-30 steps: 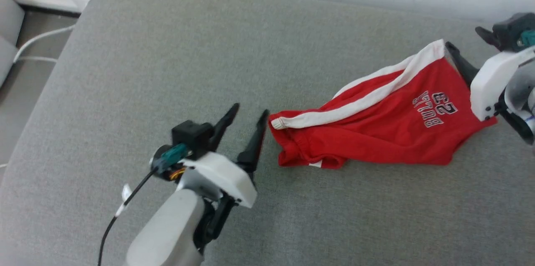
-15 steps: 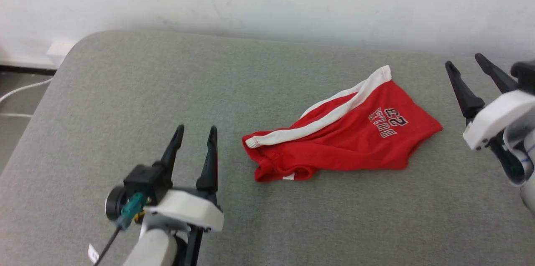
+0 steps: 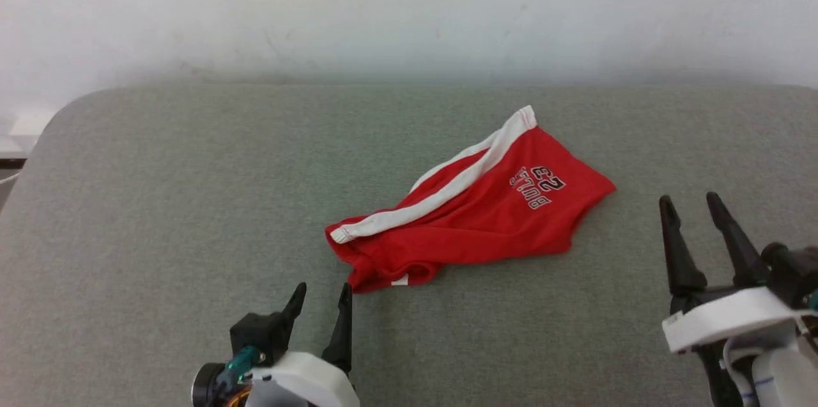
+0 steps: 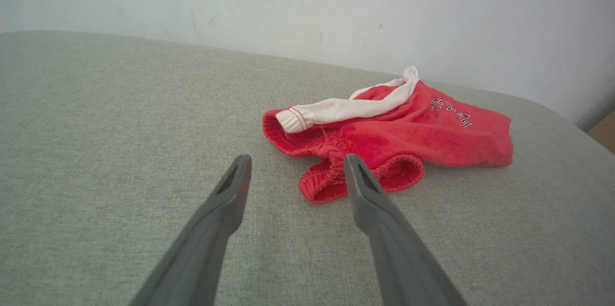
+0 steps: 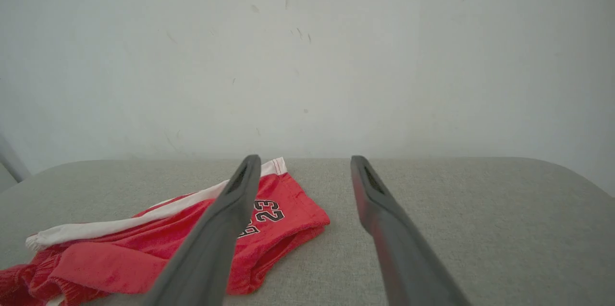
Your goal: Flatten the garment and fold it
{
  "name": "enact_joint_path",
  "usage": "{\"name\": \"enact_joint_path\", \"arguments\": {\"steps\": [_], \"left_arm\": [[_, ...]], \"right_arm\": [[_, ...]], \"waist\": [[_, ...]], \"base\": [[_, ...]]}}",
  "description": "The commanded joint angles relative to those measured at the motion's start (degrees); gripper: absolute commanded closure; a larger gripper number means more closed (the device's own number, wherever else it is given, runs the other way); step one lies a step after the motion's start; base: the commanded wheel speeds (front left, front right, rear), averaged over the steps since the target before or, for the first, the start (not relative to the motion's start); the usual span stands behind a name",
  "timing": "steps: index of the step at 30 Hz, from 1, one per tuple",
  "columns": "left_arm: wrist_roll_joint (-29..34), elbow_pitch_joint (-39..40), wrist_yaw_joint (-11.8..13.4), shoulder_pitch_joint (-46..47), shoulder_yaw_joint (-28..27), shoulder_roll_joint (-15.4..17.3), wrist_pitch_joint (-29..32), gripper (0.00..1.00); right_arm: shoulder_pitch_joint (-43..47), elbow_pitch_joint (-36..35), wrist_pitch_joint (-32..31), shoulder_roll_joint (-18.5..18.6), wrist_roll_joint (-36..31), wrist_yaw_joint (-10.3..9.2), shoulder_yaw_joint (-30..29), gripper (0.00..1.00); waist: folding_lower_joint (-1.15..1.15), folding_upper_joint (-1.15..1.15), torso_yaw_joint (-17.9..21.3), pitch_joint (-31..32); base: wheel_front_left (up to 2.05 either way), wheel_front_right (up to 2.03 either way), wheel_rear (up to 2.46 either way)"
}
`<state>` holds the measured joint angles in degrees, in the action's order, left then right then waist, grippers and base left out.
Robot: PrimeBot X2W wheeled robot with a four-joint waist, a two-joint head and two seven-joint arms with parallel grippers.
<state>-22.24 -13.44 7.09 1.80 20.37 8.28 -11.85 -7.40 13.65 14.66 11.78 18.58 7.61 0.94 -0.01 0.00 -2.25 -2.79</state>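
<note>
**Left gripper (image 3: 323,291) and right gripper (image 3: 689,200) spread wide, garment (image 3: 486,222) lying free between them**

The garment rests on the gray cushion (image 3: 160,202), touched by neither claw. Its long axis runs diagonally in the head view. The bunched waist end (image 3: 364,269) lies near and to the robot's left, and the leg hem (image 3: 591,193) points farther off to the right. The white band (image 3: 441,193) lines its far edge. The left gripper holds nothing and sits just short of the waist end, which lies ahead and slightly to its right. The right gripper, equally empty, stands farther away, with the leg hem ahead on its left. The left arm is nearer, and the crumpled waist probably needs smoothing first.
</note>
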Motion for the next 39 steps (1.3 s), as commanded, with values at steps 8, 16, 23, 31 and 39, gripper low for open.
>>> {"name": "enact_joint_path", "arguments": {"steps": [8, 16, 23, 31, 39], "left_arm": [[-2.79, -2.9, 0.25, 6.71, 0.34, -1.16, 9.98, 0.0], [-4.47, -5.37, 3.24, 9.84, -0.6, -2.1, 15.56, 0.0], [-4.5, -8.07, 3.39, 11.7, 0.26, -2.06, 17.47, 0.0], [-3.78, -11.27, 3.31, 11.66, 2.69, -1.43, 21.53, 1.0], [-3.12, -7.07, 1.53, 12.51, 3.89, -2.03, 15.96, 1.0]], "right_arm": [[5.83, -9.73, -4.16, -4.42, -4.66, -0.12, -2.6, 0.0], [6.53, -12.16, -5.03, -5.59, -5.16, -0.12, -3.2, 0.0], [6.12, -11.61, -4.67, -6.25, -5.92, -0.12, -2.92, 0.0], [3.69, -11.89, -5.75, -4.31, -6.94, -0.12, -2.06, 0.0], [-5.06, -8.56, -20.83, 2.2, -3.99, -0.12, 2.89, 0.0]], "waist": [[0.01, 0.0, 4.05, -2.96], [0.01, 0.0, 6.14, -5.8], [0.01, 0.0, 6.82, -7.85], [0.01, 0.0, 5.54, -7.93], [0.01, 0.0, 1.38, -8.2]], "base": [[0.0, 0.0, 0.0], [0.0, 0.0, 0.0], [0.0, 0.0, 0.0], [0.0, 0.0, 0.0], [0.0, 0.0, 0.0]]}}
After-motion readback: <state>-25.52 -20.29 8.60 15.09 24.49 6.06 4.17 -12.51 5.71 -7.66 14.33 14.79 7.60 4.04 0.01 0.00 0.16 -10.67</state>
